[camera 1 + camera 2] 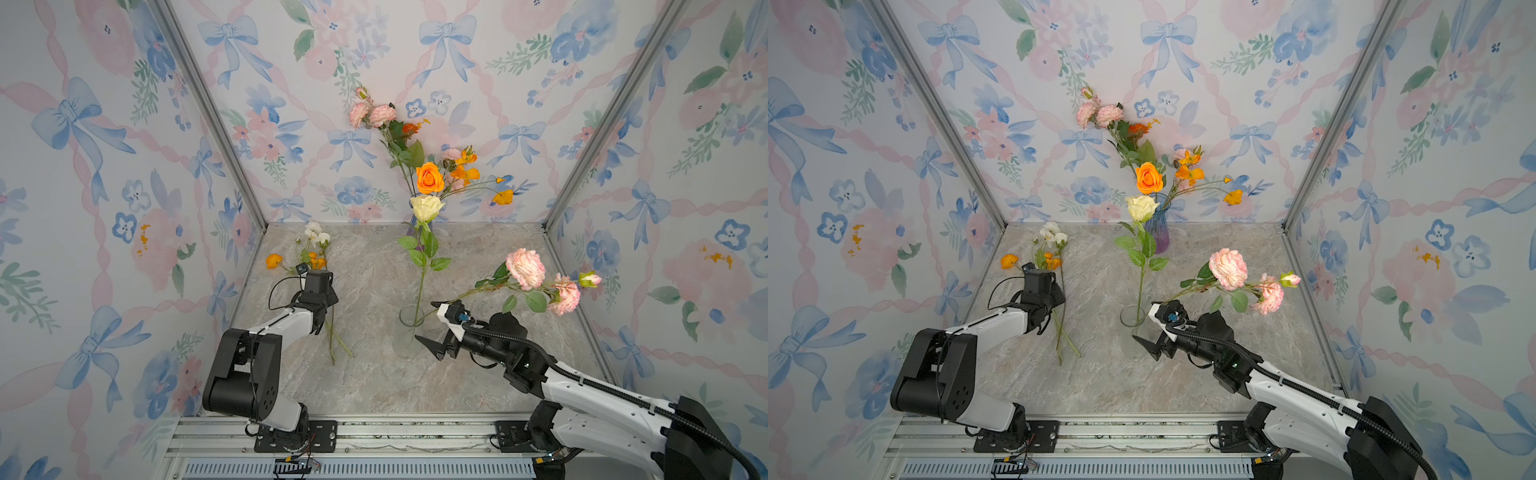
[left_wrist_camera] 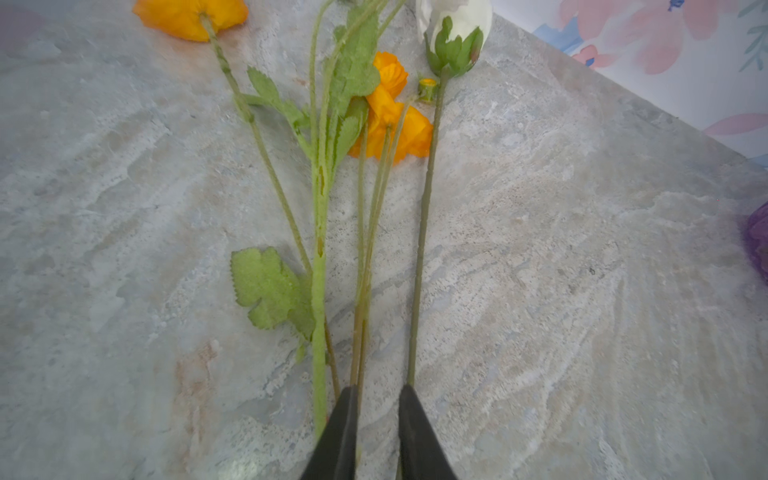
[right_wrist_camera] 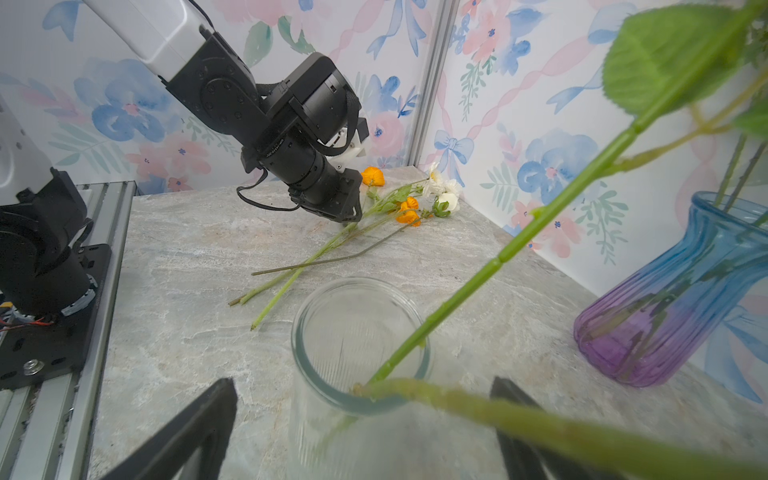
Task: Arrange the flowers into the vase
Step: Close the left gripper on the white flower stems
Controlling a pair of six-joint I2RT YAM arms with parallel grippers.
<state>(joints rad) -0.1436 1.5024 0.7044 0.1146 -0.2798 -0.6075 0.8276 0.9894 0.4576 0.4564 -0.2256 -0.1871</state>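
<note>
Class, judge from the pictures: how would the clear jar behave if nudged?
The clear jar may tip easily: the cream rose towers above it and a pink flower leans off its rim. Its smooth glass could slide on the table.

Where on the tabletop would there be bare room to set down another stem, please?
The widest bare marble lies between the front rail and the clear jar. A narrower strip runs between the loose flowers and the stem of the cream rose. The left rear corner is crowded; the pink flower overhangs the right side.
</note>
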